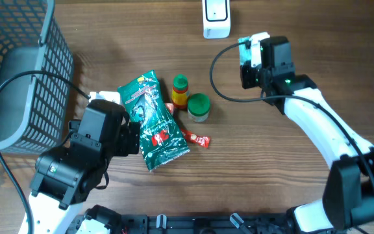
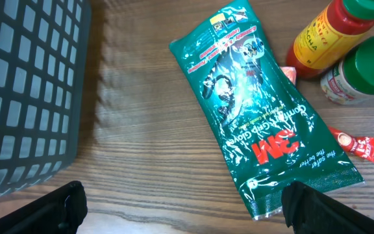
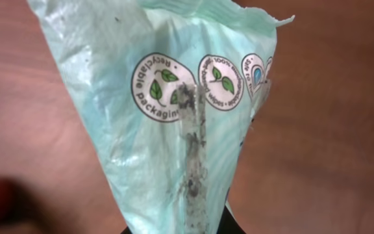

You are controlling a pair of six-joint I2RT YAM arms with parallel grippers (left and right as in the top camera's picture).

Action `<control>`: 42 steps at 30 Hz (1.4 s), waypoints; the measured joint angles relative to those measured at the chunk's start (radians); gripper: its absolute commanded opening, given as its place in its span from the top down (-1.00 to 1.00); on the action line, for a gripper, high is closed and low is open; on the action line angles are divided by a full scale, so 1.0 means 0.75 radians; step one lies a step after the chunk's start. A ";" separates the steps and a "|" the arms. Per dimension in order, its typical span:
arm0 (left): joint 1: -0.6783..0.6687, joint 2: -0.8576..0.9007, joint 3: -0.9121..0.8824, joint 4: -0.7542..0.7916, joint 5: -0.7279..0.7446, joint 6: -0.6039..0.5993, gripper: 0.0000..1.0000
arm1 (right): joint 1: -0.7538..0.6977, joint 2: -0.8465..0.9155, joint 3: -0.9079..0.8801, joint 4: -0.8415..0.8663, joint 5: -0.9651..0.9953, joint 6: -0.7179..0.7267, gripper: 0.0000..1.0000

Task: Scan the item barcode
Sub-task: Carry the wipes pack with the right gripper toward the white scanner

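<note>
My right gripper [image 1: 252, 60] is shut on a pale mint plastic packet [image 1: 250, 47] and holds it up just right of the white scanner [image 1: 216, 18] at the table's far edge. In the right wrist view the packet [image 3: 174, 117] fills the frame, showing round "recyclable packaging" leaf logos and a dark smudged seam. No barcode shows on this side. Its lower end hides the right gripper [image 3: 180, 229] almost fully. My left gripper [image 1: 132, 136] hangs open over the near-left table, its right finger by the corner of a dark green 3M glove packet [image 2: 258, 110].
A grey mesh basket [image 1: 18, 71] stands at the far left. Beside the green glove packet [image 1: 154, 123] are a red sauce bottle with green cap [image 1: 180, 91], a green-lidded jar [image 1: 199, 107] and a red sachet [image 1: 197, 138].
</note>
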 measured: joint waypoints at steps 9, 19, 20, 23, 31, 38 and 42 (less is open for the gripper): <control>-0.001 0.000 0.000 0.000 0.000 0.000 -1.00 | 0.000 0.361 0.349 0.194 0.224 -0.406 0.91; 0.000 0.000 0.000 0.000 0.000 0.000 -1.00 | 0.073 0.751 0.780 0.367 0.324 -0.933 0.91; 0.000 0.000 0.000 0.001 0.000 0.000 -1.00 | 0.091 0.786 0.781 0.415 0.343 -1.000 0.91; -0.001 0.001 0.000 0.000 0.001 0.000 -1.00 | 0.124 0.868 0.781 0.540 0.406 -1.175 0.91; 0.000 0.000 0.000 0.000 0.000 0.000 -1.00 | 0.117 0.890 0.781 0.618 0.485 -1.429 0.91; 0.000 0.001 0.000 0.000 0.000 0.000 -1.00 | 0.115 0.896 0.781 0.618 0.497 -1.569 0.92; 0.000 0.000 0.000 0.000 0.000 0.000 -1.00 | 0.110 0.896 0.781 0.589 0.496 -1.569 0.91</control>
